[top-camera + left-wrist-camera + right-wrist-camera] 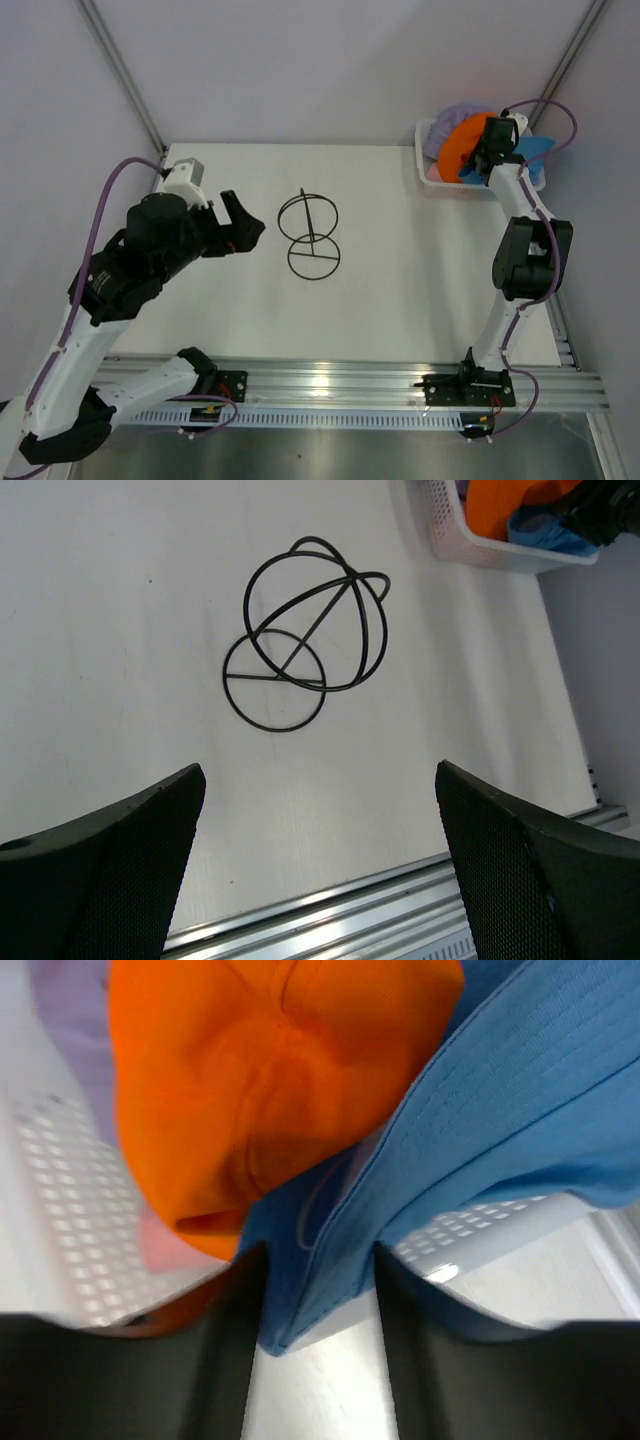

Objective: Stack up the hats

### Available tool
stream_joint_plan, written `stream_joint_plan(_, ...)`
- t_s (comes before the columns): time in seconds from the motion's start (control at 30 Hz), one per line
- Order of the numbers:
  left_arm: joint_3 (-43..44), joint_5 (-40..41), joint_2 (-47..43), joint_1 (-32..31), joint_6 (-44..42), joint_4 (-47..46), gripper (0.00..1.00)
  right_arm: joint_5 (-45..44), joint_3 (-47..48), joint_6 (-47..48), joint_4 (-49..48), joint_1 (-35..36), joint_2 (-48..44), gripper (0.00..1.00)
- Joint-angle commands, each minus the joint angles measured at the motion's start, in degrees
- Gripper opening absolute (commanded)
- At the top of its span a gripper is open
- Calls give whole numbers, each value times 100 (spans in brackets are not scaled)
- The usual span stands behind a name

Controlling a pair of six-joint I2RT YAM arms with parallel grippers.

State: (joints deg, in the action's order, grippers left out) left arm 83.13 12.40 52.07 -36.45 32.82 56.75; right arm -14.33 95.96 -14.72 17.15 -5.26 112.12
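All the hats lie heaped in the white mesh basket [424, 150] at the far right corner. The orange hat [466, 142] is on top, the lavender hat [452, 118] behind it, the blue hat [540, 148] to the right, and a bit of the pink hat [432, 172] at the front. My right gripper [492, 155] is in the basket. In the right wrist view it [315, 1340] is closing on the folded brim of the blue hat [480, 1090], beside the orange hat [270, 1060], with the lavender hat [70, 1020] and the pink hat [165, 1245] to the left. My left gripper [245, 222] is open and empty.
A black wire stand [310, 235] sits mid-table, just right of the left gripper; it also shows in the left wrist view [300, 640], beyond the open gripper [320, 860]. The basket [480, 550] is at that view's top right. A metal rail [320, 385] runs along the near edge.
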Motion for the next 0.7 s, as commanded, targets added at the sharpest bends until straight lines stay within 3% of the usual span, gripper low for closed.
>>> stream_joint_plan(0.0, 185, 87, 434, 50, -495, 389, 99, -1333, 441, -127, 517, 156, -14, 34)
stream_joint_plan(0.03, 325, 69, 531, 50, -539, 424, 99, -1614, 415, -145, 500, 200, -58, 15)
stream_joint_plan(0.13, 563, -71, 900, 50, -706, 495, 100, -1521, 186, 91, 150, 279, -242, 0)
stream_joint_plan(0.47, 547, -737, 945, 50, -698, 21, 99, -1161, 914, 873, 772, 385, -689, 0)
stream_joint_plan(0.6, 476, -967, 734, 41, -838, -199, 99, 249, 1521, 1822, 1115, 508, -1252, 0)
stream_joint_plan(0.67, 449, -1160, 585, 41, -1091, -505, 99, 413, 1801, 2096, 1324, 682, -1498, 0)
